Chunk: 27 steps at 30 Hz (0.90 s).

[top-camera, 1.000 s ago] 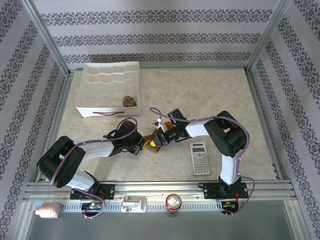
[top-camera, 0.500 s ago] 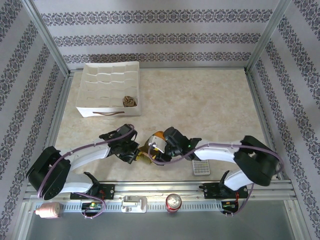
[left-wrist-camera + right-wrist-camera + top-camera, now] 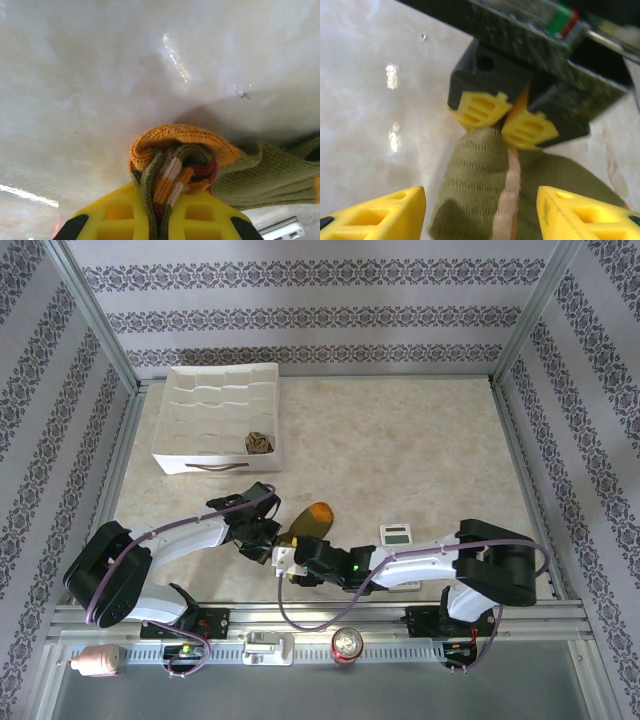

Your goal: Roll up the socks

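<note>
Half done, seemingly: brown sock [image 3: 259, 442] boxed [image 3: 200, 462]; green sock [image 3: 310, 518] barely started, pinched by left fingers [image 3: 115, 215], between spread right fingers [image 3: 380, 210].

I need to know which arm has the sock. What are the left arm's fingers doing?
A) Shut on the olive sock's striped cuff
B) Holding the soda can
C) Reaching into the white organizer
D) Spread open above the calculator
A: in the left wrist view the left arm's fingers are closed together, with the olive sock pinched between them by its striped cuff.
</note>
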Tool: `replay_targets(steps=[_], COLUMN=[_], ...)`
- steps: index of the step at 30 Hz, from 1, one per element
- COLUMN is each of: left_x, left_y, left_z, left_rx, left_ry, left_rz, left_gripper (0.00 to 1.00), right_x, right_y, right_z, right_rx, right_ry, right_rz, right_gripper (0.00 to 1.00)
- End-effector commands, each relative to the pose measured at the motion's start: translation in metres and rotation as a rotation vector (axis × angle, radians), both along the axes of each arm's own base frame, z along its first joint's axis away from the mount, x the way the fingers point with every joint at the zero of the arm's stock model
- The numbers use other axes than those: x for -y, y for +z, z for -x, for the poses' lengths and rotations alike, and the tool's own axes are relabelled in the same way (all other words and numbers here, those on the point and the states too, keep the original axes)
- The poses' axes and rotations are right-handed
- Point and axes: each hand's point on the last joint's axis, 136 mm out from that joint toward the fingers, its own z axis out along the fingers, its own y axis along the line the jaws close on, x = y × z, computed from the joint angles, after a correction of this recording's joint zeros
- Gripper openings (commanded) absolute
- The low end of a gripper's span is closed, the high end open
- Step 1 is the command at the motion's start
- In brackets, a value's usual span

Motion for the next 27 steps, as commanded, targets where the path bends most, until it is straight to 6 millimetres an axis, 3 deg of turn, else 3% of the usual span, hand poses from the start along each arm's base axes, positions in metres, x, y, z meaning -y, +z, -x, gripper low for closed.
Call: replay_targets(steps=[1,5,9,11,16,17,22,24,27], left_x=[-0.032,-0.031,-0.031,-0.031,-0.032,-0.031,-0.029,-0.028,-0.025], left_y=[-0.024,-0.025,-0.025,-0.024,-0.02,-0.018,-0.002,0.005,0.015], left_z=[0.036,0.035,0.034,0.033,0.028,0.025,0.009,0.0,-0.013], left_rx=[-0.156,-0.155,-0.154,-0.148,-0.112,-0.098,0.017,0.084,0.195], left_ry=[0.016,0.006,-0.004,-0.003,0.003,0.003,0.034,0.048,0.058], left_rz=[-0.16,-0.164,-0.165,-0.166,-0.156,-0.151,-0.094,-0.057,0.0], left_gripper=[0.0,0.0,0.0,0.0,0.0,0.07,0.62,0.72,0.73], right_x=[0.002,0.011,0.013,0.013,0.017,0.02,0.04,0.048,0.058], right_y=[-0.012,-0.037,-0.037,-0.034,-0.037,-0.04,-0.062,-0.07,-0.082], right_z=[-0.011,-0.016,-0.023,-0.022,-0.012,-0.01,0.005,0.01,0.017], right_rx=[0.071,0.056,0.042,0.033,-0.053,-0.091,-0.4,-0.509,-0.635], right_ry=[-0.022,-0.052,-0.08,-0.075,-0.066,-0.071,-0.142,-0.176,-0.219], right_rz=[0.09,0.165,0.164,0.157,0.156,0.152,0.096,0.076,0.063], right_gripper=[0.58,0.48,0.14,0.02,0.0,0.0,0.0,0.0,0.0])
